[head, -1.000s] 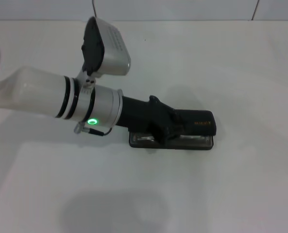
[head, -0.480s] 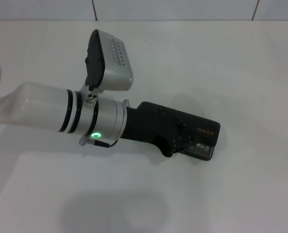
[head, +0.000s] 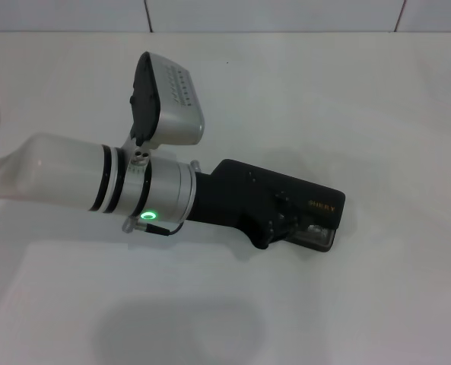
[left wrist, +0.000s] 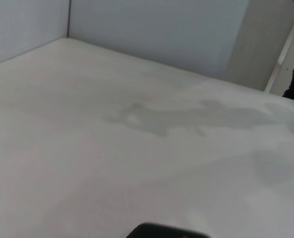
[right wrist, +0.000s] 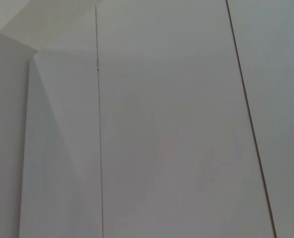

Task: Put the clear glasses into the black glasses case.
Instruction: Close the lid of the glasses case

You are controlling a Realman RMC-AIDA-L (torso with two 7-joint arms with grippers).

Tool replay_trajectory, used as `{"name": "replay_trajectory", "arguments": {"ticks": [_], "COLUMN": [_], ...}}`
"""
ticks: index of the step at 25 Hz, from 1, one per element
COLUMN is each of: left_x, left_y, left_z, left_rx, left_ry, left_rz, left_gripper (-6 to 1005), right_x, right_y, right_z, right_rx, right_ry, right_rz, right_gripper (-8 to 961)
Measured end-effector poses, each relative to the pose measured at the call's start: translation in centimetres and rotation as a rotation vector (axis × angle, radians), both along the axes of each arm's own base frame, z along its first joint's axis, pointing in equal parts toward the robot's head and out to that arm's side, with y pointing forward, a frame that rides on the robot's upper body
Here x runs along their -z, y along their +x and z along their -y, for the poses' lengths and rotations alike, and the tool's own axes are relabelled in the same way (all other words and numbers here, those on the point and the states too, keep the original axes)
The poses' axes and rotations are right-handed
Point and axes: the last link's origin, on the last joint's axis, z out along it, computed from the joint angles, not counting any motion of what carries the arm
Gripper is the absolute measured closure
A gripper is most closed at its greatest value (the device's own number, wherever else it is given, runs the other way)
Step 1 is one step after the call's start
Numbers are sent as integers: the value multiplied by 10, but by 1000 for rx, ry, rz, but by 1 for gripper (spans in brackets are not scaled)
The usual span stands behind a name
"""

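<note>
In the head view the black glasses case (head: 324, 204) lies right of centre on the white table, orange lettering on its lid. The lid leans low over the base, and only the base's front right corner (head: 325, 240) shows. A pale glint there looks like part of the clear glasses (head: 315, 230); the rest is hidden. My left gripper (head: 280, 222) reaches in from the left and lies across the lid's left part, its black body covering that half of the case. The left wrist view shows a dark edge of the case (left wrist: 164, 231). My right gripper is out of view.
The white table (head: 377, 106) stretches all around the case, with a tiled wall behind it. The left arm's camera housing (head: 168, 95) stands up above the wrist. The right wrist view shows only pale wall panels.
One second ago the lid already lay low over the base, with my left gripper on it. Little differs in the last half second.
</note>
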Motion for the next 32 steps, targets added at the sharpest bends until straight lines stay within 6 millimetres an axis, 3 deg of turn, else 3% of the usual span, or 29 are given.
{"name": "replay_trajectory", "arguments": {"ticks": [9, 22, 32], "left_x": [-15, 2, 7], "left_y": [21, 13, -1], "left_z": [8, -13, -15], "left_rx": [31, -33, -79], "left_ry": [-7, 47, 50], "left_rz": [111, 40, 2], "left_gripper": [808, 806, 803], "right_x": [0, 2, 2], "right_y": [2, 0, -1], "right_z": [6, 4, 1], "right_rx": [-2, -5, -5], "right_ry": [-1, -2, 2], "right_rz": [-3, -7, -5], "right_gripper": [922, 921, 920]}}
